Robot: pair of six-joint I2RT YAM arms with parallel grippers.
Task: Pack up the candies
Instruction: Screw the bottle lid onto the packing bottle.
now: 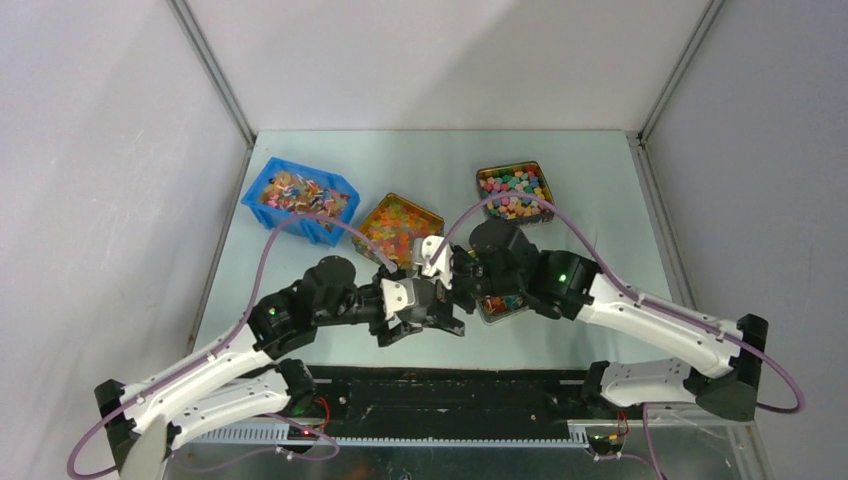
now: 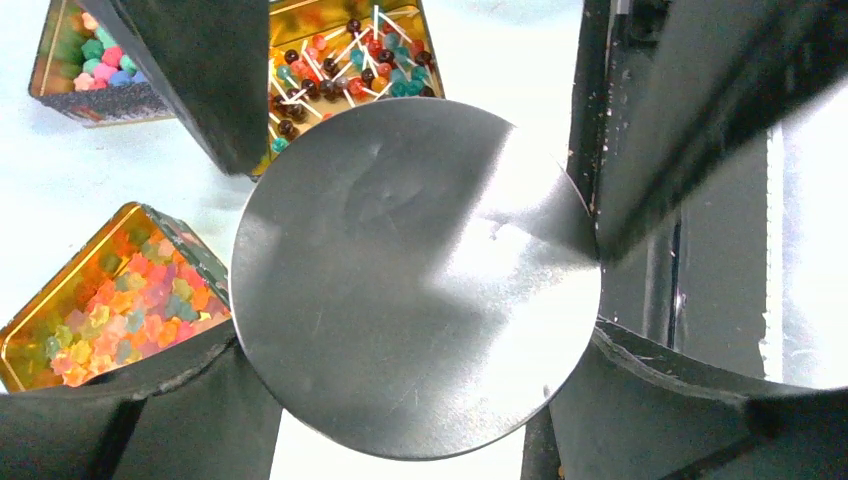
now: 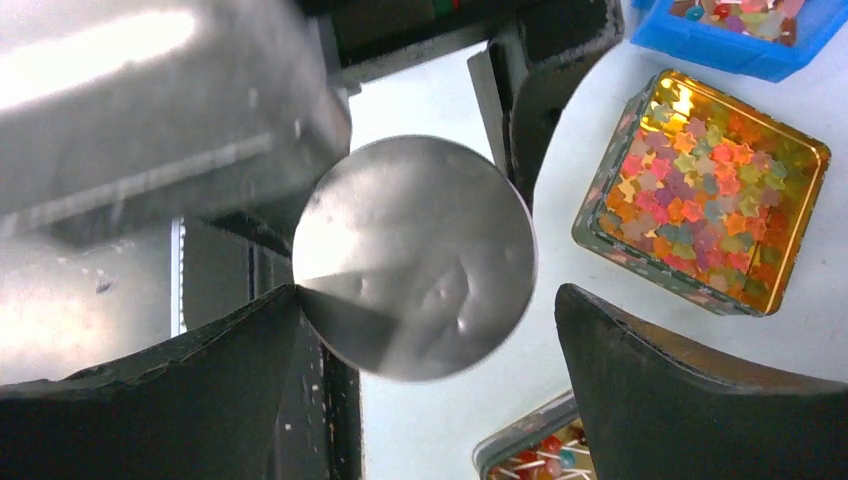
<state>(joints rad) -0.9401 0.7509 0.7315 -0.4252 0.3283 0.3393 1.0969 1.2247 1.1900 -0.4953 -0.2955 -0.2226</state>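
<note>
Candies [image 2: 345,55] in tin [image 3: 520,424], disc [image 2: 415,280] (silver) gripped

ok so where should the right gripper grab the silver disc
By the rim, I'd say: the disc shows a flat round face, so only opposite edges give purchase. Come face-on, as the right gripper is placed, straddling it, on edge parts clear of the left gripper.

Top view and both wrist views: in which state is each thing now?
Left gripper: shut on the metal disc.
Metal disc: held by its rim.
Right gripper: open, one finger clear of the disc.
Candies on sticks: loose in an open tin.
Tin of star sweets: open, nearly full.
Third tin: open, filled with sweets.
Blue bin: open, holding sweets.
</note>
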